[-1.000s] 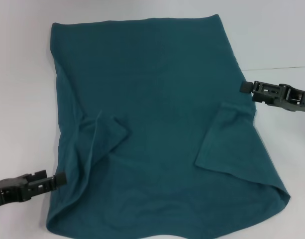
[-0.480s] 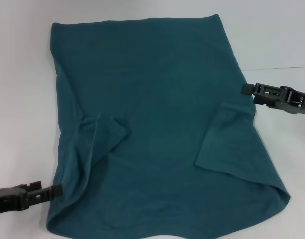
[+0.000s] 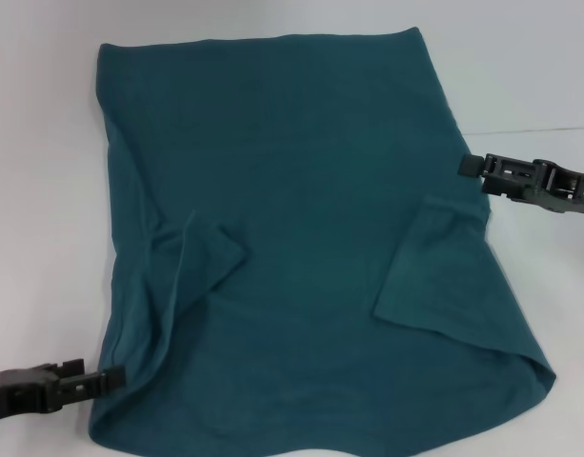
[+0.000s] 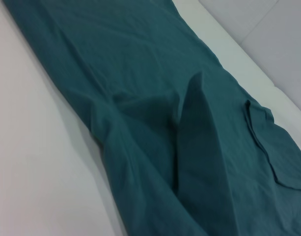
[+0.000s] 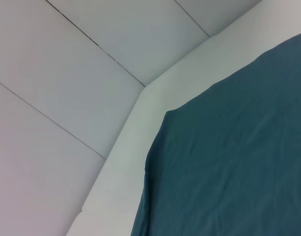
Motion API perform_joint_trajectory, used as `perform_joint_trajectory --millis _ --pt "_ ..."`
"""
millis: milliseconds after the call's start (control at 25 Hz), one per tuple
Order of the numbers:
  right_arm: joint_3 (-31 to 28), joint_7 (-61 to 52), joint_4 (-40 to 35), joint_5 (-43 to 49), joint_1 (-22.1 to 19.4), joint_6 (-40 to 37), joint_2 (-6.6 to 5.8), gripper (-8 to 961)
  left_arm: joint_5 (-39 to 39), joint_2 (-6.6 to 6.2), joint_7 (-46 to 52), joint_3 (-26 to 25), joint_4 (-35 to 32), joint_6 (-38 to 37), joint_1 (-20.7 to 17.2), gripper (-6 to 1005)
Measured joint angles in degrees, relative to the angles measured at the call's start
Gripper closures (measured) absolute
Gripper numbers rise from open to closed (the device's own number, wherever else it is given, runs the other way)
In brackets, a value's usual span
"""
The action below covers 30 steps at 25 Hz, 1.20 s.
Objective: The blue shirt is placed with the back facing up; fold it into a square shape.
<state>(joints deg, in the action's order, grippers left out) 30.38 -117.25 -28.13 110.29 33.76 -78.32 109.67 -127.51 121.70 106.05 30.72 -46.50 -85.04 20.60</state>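
Across the white table (image 3: 44,190) the blue shirt (image 3: 301,219) is spread back-up, taking up most of the surface. Both sleeves are already folded in onto the shirt's body, so the side folds look done; the lengthwise folds needed to get a square are judged to be what's left. The left gripper (image 3: 110,378) is parked right at the shirt's near left corner, and the right gripper (image 3: 468,165) is held well above the shirt's right edge, just above the folded sleeve. Both sets of jaws are spread, and neither is pinching cloth. Plenty of bare table is seen beside the shirt's left, right and far edges for moving.
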Motion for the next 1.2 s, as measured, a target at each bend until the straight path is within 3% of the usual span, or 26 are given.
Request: perform_joint_trajectory --millis 1200 --pt "-0.5 0.0 0.0 0.0 -0.3 0.7 0.09 24 -1.6 0.15 -0.3 0.9 0.4 0.0 0.9 80"
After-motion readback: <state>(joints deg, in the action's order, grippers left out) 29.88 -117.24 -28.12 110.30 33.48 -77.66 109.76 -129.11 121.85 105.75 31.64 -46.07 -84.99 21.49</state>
